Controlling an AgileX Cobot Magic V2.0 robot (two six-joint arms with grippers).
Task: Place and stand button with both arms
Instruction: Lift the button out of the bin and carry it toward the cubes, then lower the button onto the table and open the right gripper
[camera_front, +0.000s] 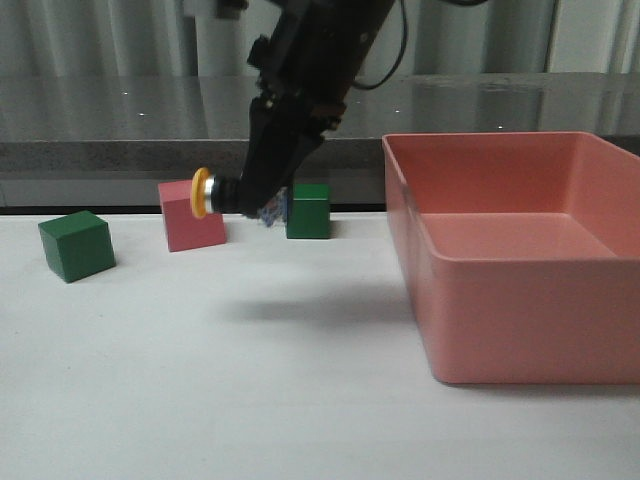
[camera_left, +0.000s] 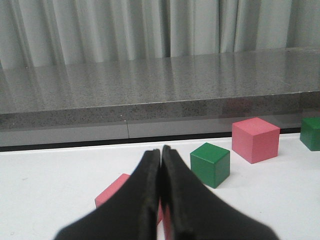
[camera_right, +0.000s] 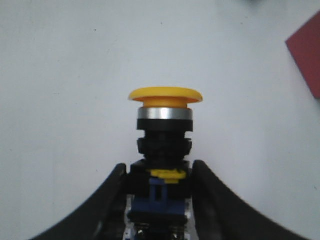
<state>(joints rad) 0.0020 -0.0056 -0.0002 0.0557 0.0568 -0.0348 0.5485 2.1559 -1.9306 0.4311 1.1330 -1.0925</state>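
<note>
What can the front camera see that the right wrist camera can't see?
Only the front view shows the big pink bin, two green cubes and the arm reaching down over the table.

Only the right wrist view shows the right gripper up close, its fingers clamped on the button's blue and black base.

Both show the button with its yellow cap, held above the table, and a pink cube.

Bin (camera_front: 520, 255) right on surface (camera_front: 250, 380), three cubes (camera_front: 76, 245) in a row left, button (camera_front: 208, 193) above them, seemingly clear of surface
</note>
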